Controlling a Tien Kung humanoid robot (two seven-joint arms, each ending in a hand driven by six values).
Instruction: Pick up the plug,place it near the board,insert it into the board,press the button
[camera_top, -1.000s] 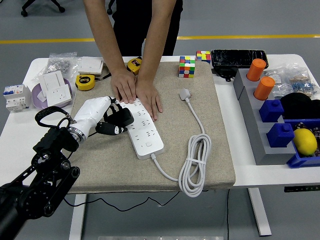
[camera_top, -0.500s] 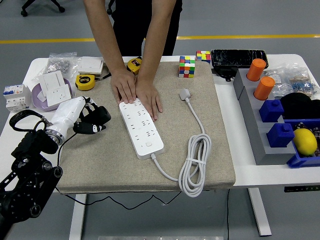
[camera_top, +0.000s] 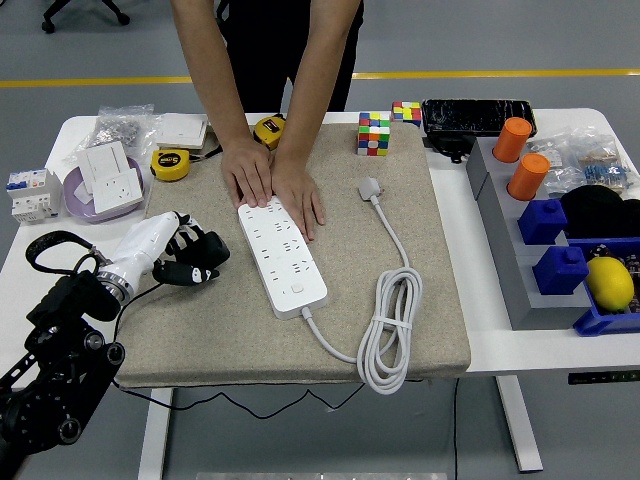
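Left hand (camera_top: 178, 255) at the board's (camera_top: 283, 256) 9 o'clock, fingers curled around what appears to be a black plug (camera_top: 200, 258); a person's hands (camera_top: 272, 182) pin the board.

No legible text in the head view. Yellow tape measures at 11 o'clock (camera_top: 171, 165) and 12 o'clock (camera_top: 268, 130) carry dark label patches (too small to read). Nothing readable on the power strip (camera_top: 283, 256) either.
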